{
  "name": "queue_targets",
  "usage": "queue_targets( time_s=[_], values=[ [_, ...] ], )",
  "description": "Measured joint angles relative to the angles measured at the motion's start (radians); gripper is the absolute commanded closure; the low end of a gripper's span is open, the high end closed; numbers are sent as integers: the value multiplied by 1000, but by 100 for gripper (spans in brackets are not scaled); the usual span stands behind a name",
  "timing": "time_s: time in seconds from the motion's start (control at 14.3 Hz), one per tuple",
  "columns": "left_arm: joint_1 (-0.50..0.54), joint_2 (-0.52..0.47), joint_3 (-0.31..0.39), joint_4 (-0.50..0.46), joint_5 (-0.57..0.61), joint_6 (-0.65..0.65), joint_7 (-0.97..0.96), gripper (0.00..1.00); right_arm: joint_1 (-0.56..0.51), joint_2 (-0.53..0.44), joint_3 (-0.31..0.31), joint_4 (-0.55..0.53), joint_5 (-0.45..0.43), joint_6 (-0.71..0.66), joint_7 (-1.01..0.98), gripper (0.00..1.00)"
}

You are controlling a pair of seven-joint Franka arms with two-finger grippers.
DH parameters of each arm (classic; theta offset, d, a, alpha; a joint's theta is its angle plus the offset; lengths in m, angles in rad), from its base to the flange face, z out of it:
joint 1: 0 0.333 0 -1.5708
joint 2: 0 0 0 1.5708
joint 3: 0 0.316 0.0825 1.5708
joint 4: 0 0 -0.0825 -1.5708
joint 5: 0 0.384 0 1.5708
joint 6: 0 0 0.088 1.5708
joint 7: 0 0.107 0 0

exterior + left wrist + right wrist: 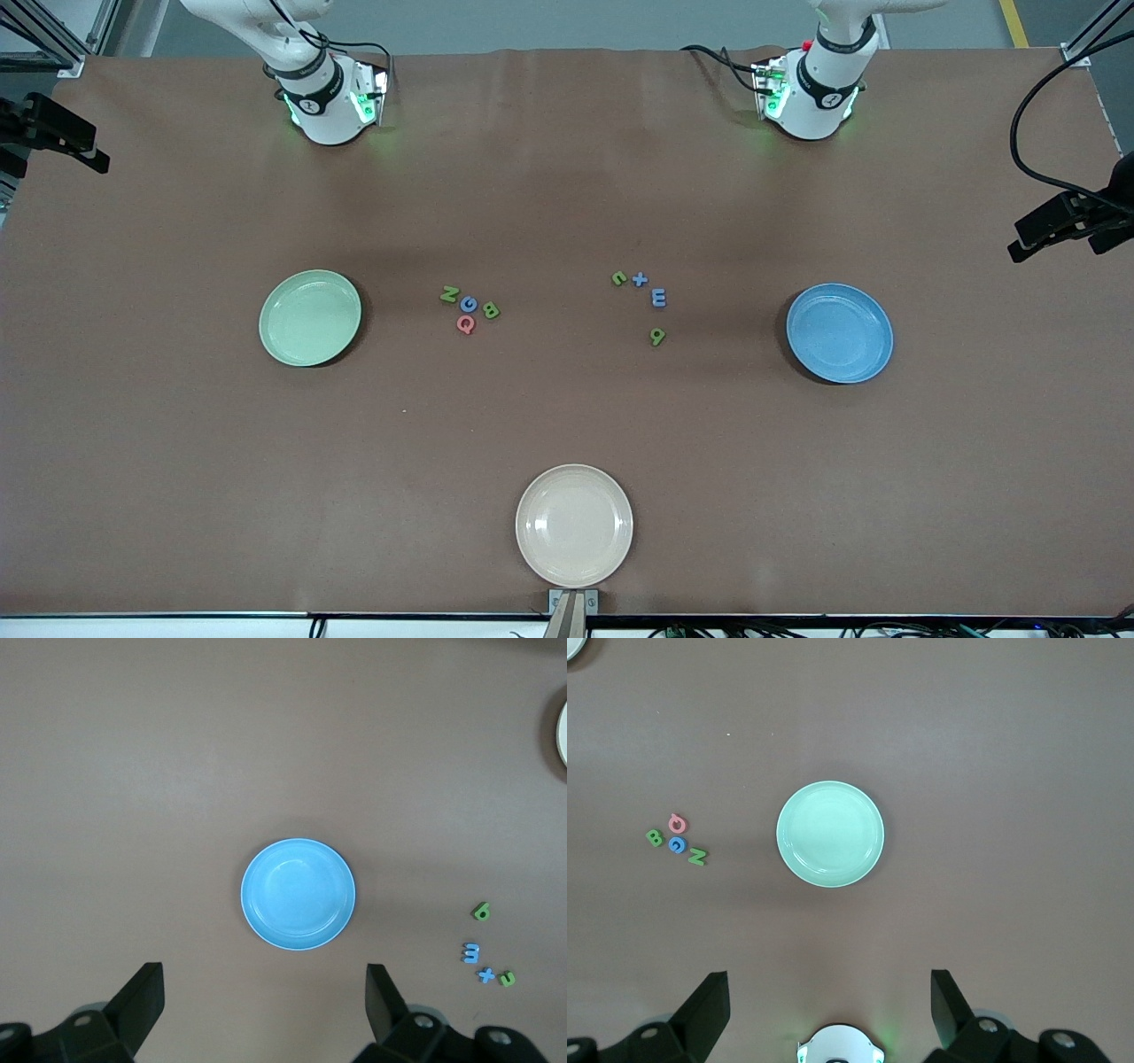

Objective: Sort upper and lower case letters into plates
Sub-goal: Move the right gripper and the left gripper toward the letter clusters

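Green and blue plates [310, 318] [840, 333] lie empty at opposite ends of the desk [567, 425]; eight letters [468, 307] [642, 297] sit between them in two clusters. Left end effector [264, 992] hangs released over the blue plate, right end effector [829, 997] released over the green.

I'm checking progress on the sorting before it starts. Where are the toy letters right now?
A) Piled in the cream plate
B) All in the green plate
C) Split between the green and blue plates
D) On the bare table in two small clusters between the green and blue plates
D: the green plate, the blue plate and the cream plate hold nothing, while one cluster of letters and another lie on the table between them.
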Motion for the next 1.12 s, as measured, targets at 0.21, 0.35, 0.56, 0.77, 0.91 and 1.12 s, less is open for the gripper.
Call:
queue_targets(
  time_s=[0.21,0.35,0.56,0.77,0.91,1.12],
  values=[
    [0,0,0,0,0,0,0,0,0,0,0,0,0,0,0,0],
    [0,0,0,0,0,0,0,0,0,0,0,0,-1,0,0,0],
    [-1,0,-1,0,0,-1,0,0,0,0,-1,1,-1,0,0,0],
    [-12,7,-23,-7,-4,-15,1,0,0,0,-2,13,-2,0,0,0],
    [-20,29,-68,-27,-34,-19,-3,0,0,0,-2,17,-3,0,0,0],
    [-26,105,-141,-50,-83,-16,-13,0,0,1,-3,17,-4,0,0,0]
  ],
)
